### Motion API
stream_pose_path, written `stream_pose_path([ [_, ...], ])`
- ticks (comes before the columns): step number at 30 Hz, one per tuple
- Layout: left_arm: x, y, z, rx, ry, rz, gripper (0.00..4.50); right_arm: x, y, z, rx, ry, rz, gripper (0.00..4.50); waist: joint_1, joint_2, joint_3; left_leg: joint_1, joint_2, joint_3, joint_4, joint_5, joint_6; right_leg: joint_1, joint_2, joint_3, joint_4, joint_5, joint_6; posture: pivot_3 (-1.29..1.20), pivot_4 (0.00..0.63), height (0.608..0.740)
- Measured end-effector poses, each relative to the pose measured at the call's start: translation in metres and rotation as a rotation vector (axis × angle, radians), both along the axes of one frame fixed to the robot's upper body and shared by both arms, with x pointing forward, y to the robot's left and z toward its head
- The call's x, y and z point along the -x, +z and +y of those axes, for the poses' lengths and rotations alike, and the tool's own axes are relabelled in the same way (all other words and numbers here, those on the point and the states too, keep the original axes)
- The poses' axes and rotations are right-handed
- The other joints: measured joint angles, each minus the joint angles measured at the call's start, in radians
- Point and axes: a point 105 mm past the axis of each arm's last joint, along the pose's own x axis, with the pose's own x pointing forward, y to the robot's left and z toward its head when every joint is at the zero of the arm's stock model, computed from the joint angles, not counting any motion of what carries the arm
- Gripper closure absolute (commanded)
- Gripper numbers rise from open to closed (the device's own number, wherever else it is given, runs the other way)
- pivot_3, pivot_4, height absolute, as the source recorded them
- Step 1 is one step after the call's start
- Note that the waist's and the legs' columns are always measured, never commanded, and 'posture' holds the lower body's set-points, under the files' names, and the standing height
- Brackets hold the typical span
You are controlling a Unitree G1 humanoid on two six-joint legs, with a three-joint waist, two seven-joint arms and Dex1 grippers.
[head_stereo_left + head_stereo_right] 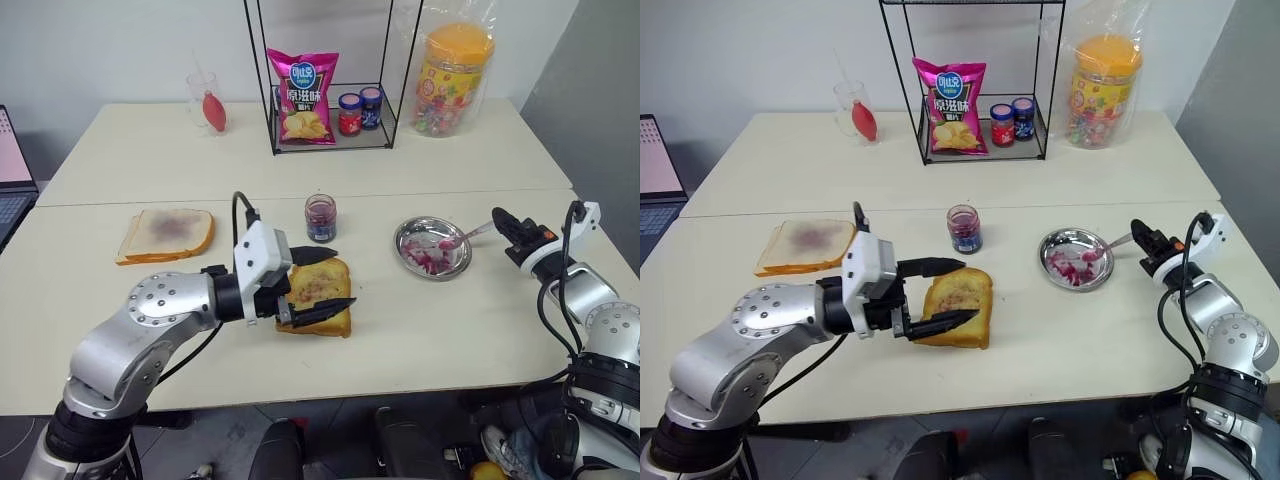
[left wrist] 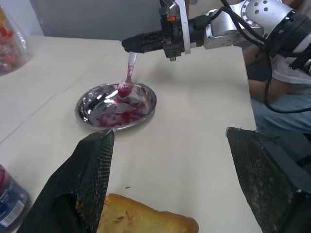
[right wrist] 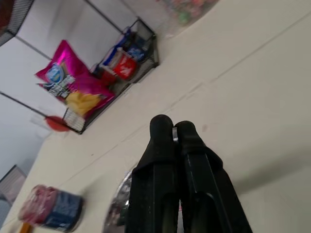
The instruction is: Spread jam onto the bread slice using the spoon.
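The thick golden bread slice [image 1: 320,297], brown-crusted and jam-smeared, lies on the pale matte surface [image 1: 440,340]; the left pincer [image 1: 322,283] hovers with its jaws apart on either side; the right pincer [image 1: 503,224] is clamped on the thin silver spoon [image 1: 458,240], its bowl over the round steel dish [image 1: 432,247]; the spoon's handle end is hidden between the fingers; the glass jam [image 1: 320,218] jar stands behind the bread; bare surface lies between bread and dish.

Silver rounded arm shells, white wrist blocks, black cables, black mesh-textured tool fingers [image 2: 92,179].
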Motion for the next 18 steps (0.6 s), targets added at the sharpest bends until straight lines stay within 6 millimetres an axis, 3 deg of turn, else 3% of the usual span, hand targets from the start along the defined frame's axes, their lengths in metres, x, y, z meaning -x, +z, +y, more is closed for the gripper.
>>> stream_pose_path([
  [8, -0.003, -0.007, -0.012, -0.009, -0.018, -0.021, 0.67, -0.008, -0.011, 0.005, 0.007, 0.023, 0.013, 4.46, 0.001, 0.000, 0.000, -0.001, 0.000, 0.000, 0.000, 0.000, 0.000, 0.000, -0.001, 0.000, -0.001, 0.000, 0.000, 0.00, 0.150, 0.740],
  [13, -0.005, -0.009, -0.011, -0.019, -0.011, -0.020, 0.67, -0.011, -0.013, 0.001, 0.030, -0.005, 0.009, 3.34, 0.002, 0.000, 0.000, -0.001, 0.000, 0.000, 0.001, 0.000, 0.000, 0.000, -0.001, 0.000, -0.001, 0.000, 0.000, 0.00, 0.150, 0.740],
  [18, -0.008, -0.011, -0.011, -0.015, -0.001, -0.012, 0.67, -0.010, -0.015, 0.010, 0.117, 0.046, -0.004, 2.16, 0.003, 0.000, 0.000, -0.001, 0.000, 0.000, 0.000, 0.000, 0.000, 0.000, -0.001, 0.000, -0.001, 0.000, 0.000, 0.00, 0.150, 0.740],
])
